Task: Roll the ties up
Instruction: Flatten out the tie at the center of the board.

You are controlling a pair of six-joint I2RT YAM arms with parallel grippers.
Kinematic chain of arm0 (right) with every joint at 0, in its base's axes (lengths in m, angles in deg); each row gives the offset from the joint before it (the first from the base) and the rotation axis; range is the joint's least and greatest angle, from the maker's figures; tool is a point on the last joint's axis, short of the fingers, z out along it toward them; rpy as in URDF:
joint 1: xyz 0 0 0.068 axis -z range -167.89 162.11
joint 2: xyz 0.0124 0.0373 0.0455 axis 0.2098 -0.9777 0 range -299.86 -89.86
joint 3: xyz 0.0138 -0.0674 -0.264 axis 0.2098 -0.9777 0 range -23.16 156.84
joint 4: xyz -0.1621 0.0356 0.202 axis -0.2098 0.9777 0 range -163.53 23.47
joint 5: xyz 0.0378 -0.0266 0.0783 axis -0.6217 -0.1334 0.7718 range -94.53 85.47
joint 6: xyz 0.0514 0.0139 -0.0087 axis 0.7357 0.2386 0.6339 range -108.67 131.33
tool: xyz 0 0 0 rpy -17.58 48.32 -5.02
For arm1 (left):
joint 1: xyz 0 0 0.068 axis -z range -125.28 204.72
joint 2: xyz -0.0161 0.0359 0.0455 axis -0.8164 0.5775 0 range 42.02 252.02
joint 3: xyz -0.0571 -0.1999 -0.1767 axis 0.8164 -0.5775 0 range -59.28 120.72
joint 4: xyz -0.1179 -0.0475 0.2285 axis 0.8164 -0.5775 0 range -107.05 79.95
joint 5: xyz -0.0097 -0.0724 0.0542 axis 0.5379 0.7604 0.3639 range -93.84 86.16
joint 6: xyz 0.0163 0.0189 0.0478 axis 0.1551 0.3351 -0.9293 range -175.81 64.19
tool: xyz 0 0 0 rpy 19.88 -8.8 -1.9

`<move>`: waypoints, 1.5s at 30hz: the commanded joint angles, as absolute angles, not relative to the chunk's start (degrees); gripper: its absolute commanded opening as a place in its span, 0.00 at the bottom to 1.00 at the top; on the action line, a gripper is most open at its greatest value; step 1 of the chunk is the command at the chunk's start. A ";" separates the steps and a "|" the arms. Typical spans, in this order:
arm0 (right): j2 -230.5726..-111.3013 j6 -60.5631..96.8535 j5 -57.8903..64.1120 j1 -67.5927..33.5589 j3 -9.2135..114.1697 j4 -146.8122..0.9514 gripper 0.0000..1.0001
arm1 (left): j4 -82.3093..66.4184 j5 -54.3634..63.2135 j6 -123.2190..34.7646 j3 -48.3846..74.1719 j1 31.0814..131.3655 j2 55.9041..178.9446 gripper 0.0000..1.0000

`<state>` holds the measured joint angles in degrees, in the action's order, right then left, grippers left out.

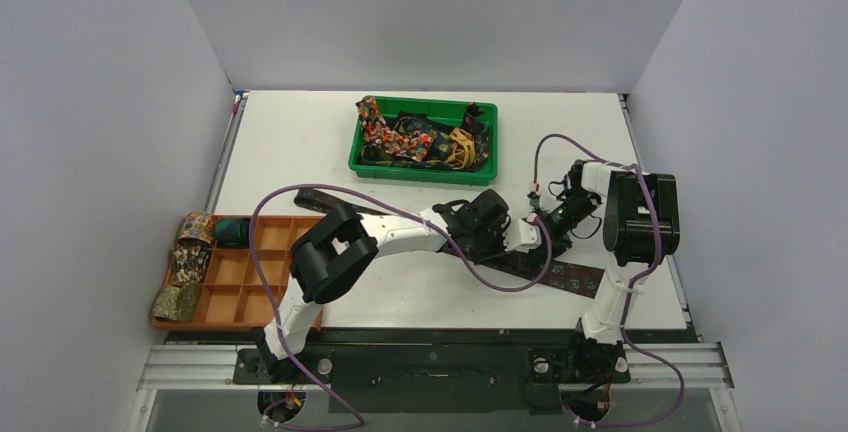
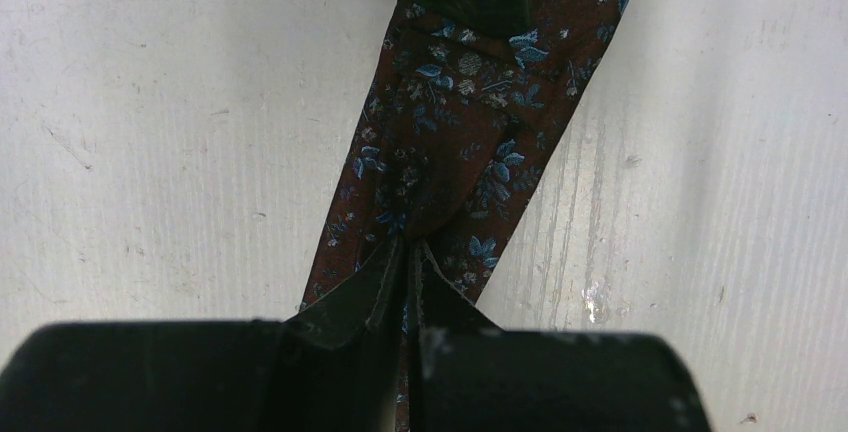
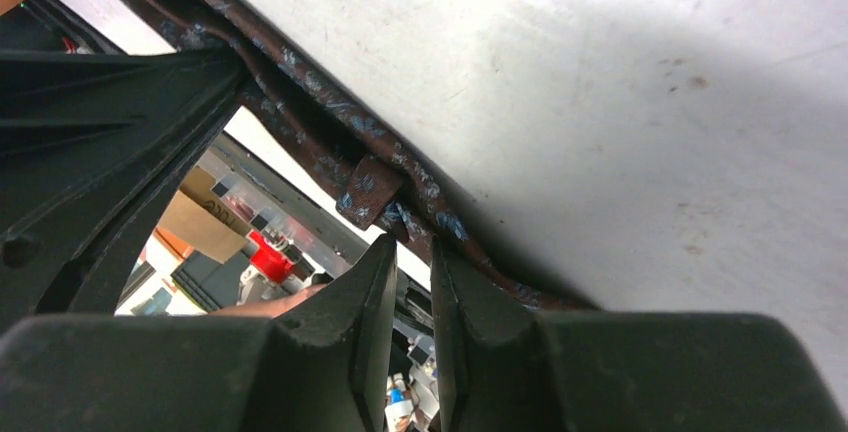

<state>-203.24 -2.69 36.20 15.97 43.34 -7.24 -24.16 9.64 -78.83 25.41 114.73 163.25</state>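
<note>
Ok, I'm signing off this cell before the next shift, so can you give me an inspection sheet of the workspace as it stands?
Surface: white table, faintly scuffed and marked.
Job's things: brown floral tie stretched across the table's middle; tangled ties in the green bin at the far side; rolled ties at the orange tray's left end.
Clutter: nothing seen.
Grippers: left gripper shut on the brown floral tie; right gripper narrowly open beside it, nothing between its jaws.
Cables: purple cables looped along both arms, one loop crossing the tie in the top view.
Surroundings: plain walls on three sides; metal rail at the near edge.
</note>
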 commanded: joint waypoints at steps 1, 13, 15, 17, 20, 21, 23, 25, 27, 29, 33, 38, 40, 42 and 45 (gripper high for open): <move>-203.32 -0.35 35.12 15.24 42.68 -11.46 0.17 | -26.90 8.96 -78.20 27.03 114.67 165.22 0.00; -203.83 -2.46 41.38 14.21 43.35 -9.77 0.18 | -27.01 8.76 -78.34 27.38 114.67 165.71 0.00; -203.95 -2.67 41.51 13.83 43.34 -9.49 0.18 | -26.94 8.67 -78.28 27.43 114.67 165.79 0.00; -204.23 -2.60 41.23 13.68 43.55 -9.51 0.18 | -26.93 8.59 -78.01 27.53 114.59 165.94 0.00; -204.76 -2.20 39.13 13.72 44.17 -9.57 0.09 | -26.74 8.55 -77.49 27.64 114.47 165.98 0.00; -204.75 -2.12 37.54 13.79 44.52 -9.60 0.04 | -26.79 8.67 -77.25 27.65 114.33 165.82 0.03; -204.45 -1.59 34.49 13.99 45.05 -9.87 0.00 | -26.51 9.23 -76.72 27.32 113.71 164.59 0.16; -203.44 -1.28 31.58 14.13 45.40 -9.98 0.00 | -24.93 9.84 -75.96 25.93 112.49 162.15 0.35; -202.48 -0.54 29.43 14.12 45.53 -10.54 0.00 | -22.12 10.06 -75.43 23.47 111.13 158.54 0.49; -202.00 -0.12 28.43 14.05 45.68 -10.82 0.00 | -18.35 9.52 -75.75 20.00 110.00 154.45 0.60; -201.53 -0.12 27.50 13.84 45.94 -10.62 0.00 | -13.31 8.60 -79.44 11.69 108.28 147.92 0.88; -200.85 -0.31 26.83 13.59 45.94 -10.24 0.00 | -15.22 5.09 -85.41 8.93 106.14 146.88 0.95; -200.71 -0.35 26.72 13.49 45.99 -10.15 0.00 | -15.52 3.47 -86.79 8.96 105.07 148.09 0.96; -200.72 -0.38 26.60 13.33 46.11 -9.98 0.00 | -16.06 1.89 -87.33 9.74 104.19 149.33 0.96; -200.90 -0.38 26.52 13.04 46.45 -9.69 0.00 | -17.58 1.89 -88.25 11.30 103.20 150.77 0.96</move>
